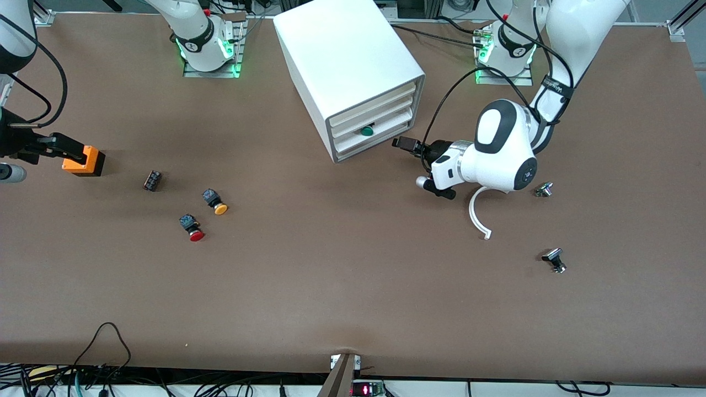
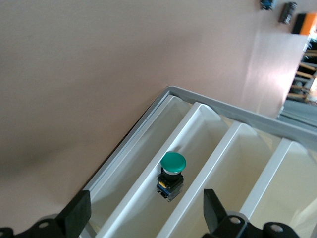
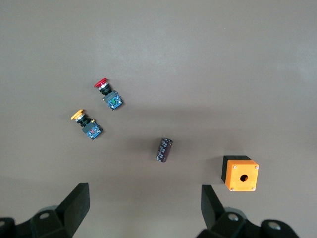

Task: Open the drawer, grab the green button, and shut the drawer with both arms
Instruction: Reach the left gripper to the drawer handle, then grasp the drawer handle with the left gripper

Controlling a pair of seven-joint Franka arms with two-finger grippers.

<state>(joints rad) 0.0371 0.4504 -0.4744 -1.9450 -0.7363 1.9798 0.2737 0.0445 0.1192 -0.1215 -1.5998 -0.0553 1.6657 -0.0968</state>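
Note:
The white cabinet stands mid-table near the arms' bases, its drawers facing the left arm's end. The green-capped button lies in the low drawer. In the left wrist view the button sits in that white tray with its dark body visible. My left gripper is open and empty just in front of the drawers; its fingers straddle the button's tray from a short way off. My right gripper is open and empty, held above the table at the right arm's end.
An orange box, a dark cylinder, a yellow-orange-capped button and a red-capped button lie toward the right arm's end. A white curved piece and two small metal parts lie near the left arm.

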